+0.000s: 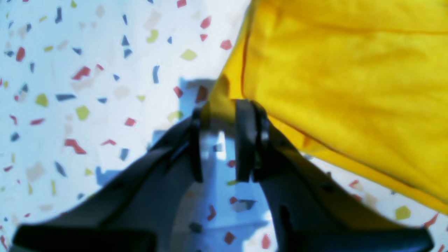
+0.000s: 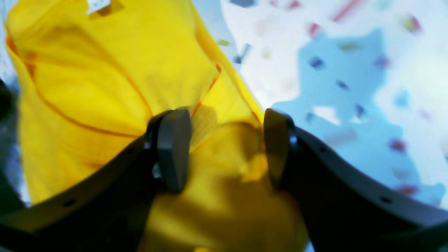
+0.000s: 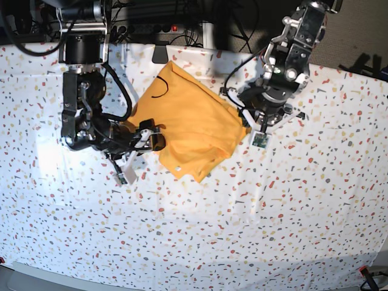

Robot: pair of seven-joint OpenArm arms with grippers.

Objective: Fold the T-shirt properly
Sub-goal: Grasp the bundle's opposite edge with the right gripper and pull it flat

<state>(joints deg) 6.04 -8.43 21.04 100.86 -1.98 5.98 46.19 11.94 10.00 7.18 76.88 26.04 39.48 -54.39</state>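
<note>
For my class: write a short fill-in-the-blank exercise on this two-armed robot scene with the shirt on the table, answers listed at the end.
1. The soft mustard-yellow T-shirt lies on a white cloth speckled with coloured ____.
2. The left gripper is beside the shirt's ____.
3. The right gripper has yellow ____ between its two dark fingers.
4. In the base view, the shirt lies ____ the two arms.

Answers: specks; edge; fabric; between

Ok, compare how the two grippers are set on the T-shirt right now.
The left gripper is beside the edge of the T-shirt with narrowly set jaws; the right gripper has wide jaws straddling bunched fabric. The left is by the shirt's edge over the speckled cloth; the right sits over the shirt's body. Both are black and raised above the table.
</note>
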